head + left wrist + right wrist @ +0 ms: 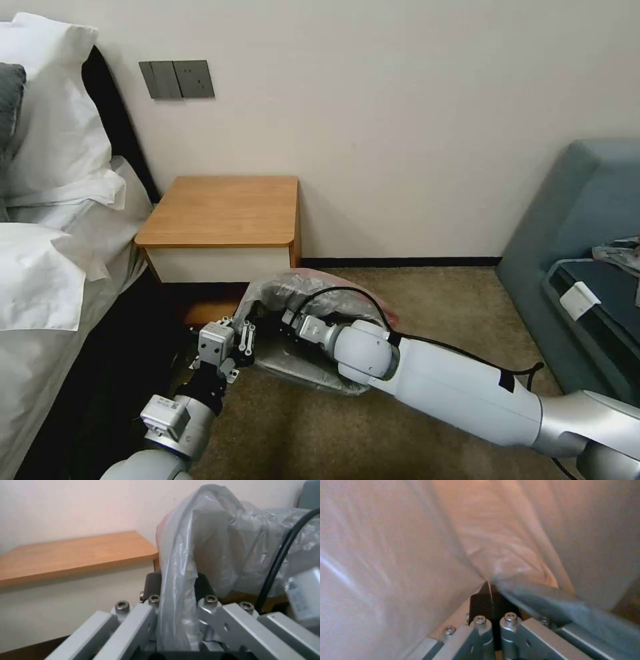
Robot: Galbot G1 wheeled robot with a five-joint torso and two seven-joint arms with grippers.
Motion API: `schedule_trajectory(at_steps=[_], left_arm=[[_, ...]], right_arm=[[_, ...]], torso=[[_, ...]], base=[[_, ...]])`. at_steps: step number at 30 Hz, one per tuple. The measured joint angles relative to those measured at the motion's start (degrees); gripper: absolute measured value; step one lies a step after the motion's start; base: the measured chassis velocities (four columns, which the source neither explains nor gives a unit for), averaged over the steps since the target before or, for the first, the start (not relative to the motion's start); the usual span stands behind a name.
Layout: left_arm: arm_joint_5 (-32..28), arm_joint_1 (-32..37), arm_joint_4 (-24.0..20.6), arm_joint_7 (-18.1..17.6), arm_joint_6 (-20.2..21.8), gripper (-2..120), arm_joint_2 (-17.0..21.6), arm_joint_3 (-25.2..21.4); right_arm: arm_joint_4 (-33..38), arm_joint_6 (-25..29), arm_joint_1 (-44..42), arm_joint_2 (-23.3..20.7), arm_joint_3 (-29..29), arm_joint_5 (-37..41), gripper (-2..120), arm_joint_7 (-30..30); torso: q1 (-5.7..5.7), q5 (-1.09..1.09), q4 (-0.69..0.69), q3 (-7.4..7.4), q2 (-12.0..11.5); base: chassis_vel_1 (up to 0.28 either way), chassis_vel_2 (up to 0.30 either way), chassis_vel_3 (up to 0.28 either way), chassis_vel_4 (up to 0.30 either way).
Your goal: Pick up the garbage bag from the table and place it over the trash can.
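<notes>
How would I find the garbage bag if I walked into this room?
Find the wooden table against the wall beside the bed. On the carpet right in front of it, both robot arms reach down to a puffed-up heap. That is the garbage bag: thin, crinkly, see-through grey plastic with a pinkish-red edge, pinched in the left tool.

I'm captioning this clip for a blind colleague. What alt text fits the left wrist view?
The left gripper is shut on a fold of the garbage bag, which billows up in front of it. Behind, the table stands against a pale wall, and a black cable crosses the bag.
</notes>
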Motion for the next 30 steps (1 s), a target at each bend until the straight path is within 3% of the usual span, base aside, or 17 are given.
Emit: schedule_trajectory(at_steps=[8,24,30], left_arm=[[-2.9,-1.4,1.5,-1.6,1.8,5,0.0,-0.7],[-12.0,-4.4,4.8,-6.8,6.9,5,-0.3,-0.5],[-16.9,-5.3,6.9,-9.3,9.3,5,0.0,-0.1]], right_arm=[[5.7,0.0,-0.5,-2.2,1.5,2.1,0,-1.4],[9.0,0.2,-3.4,-4.7,4.7,4.4,0,-3.2],[12.8,0.7,-4.4,-6.8,7.5,10.3,0,-2.7]], torso=[[0.0,0.0,0.0,0.0,0.0],[0.0,0.0,0.01,0.0,0.0],[0.0,0.0,0.0,0.0,0.0]], base=[[0.0,0.0,0.0,0.0],[0.0,0.0,0.0,0.0],[0.0,0.0,0.0,0.0]])
